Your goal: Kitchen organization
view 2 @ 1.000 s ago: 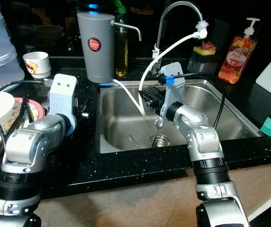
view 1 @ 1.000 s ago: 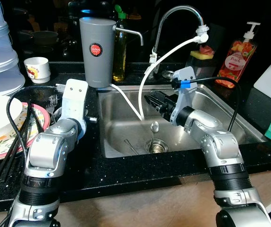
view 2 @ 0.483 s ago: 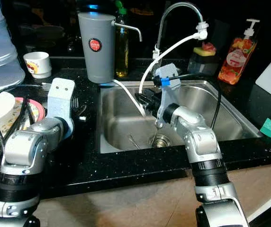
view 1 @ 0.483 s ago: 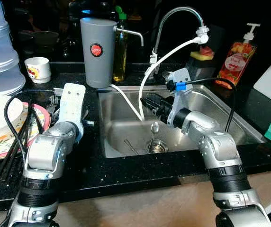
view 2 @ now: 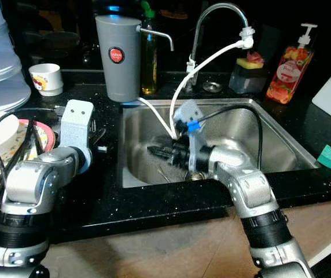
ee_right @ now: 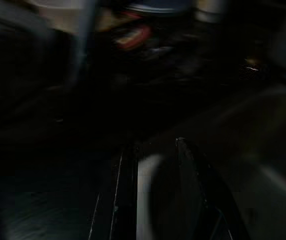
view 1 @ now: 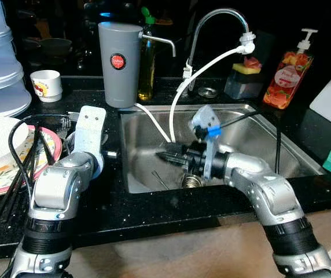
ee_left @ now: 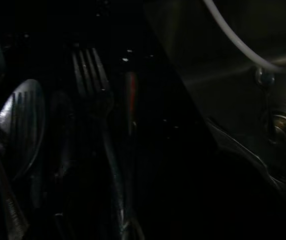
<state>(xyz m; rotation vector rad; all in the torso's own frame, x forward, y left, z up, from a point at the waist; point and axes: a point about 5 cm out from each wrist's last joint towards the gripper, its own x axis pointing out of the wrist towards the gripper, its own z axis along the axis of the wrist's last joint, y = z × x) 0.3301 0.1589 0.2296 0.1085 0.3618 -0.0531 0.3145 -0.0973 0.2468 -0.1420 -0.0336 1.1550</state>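
Sink (view 1: 269, 139): brushed steel, satin sheen. Counter (view 1: 154, 214): glossy black, speckled stone. Faucet (view 1: 217, 14): polished chrome. Canister (view 1: 119, 63): matt grey.

Both head cameras look forward and down from above the counter edge, facing the steel sink (view 1: 269, 136) and faucet (view 1: 217, 23); the right eye sits slightly offset, showing the same scene. The left wrist camera looks closely down at the dark countertop, at forks (ee_left: 95, 95) and a spoon (ee_left: 20, 122), with the sink drain (ee_left: 283, 125) at its edge. The right wrist camera, blurred, looks along its black fingers (ee_right: 125, 200) above the sink.
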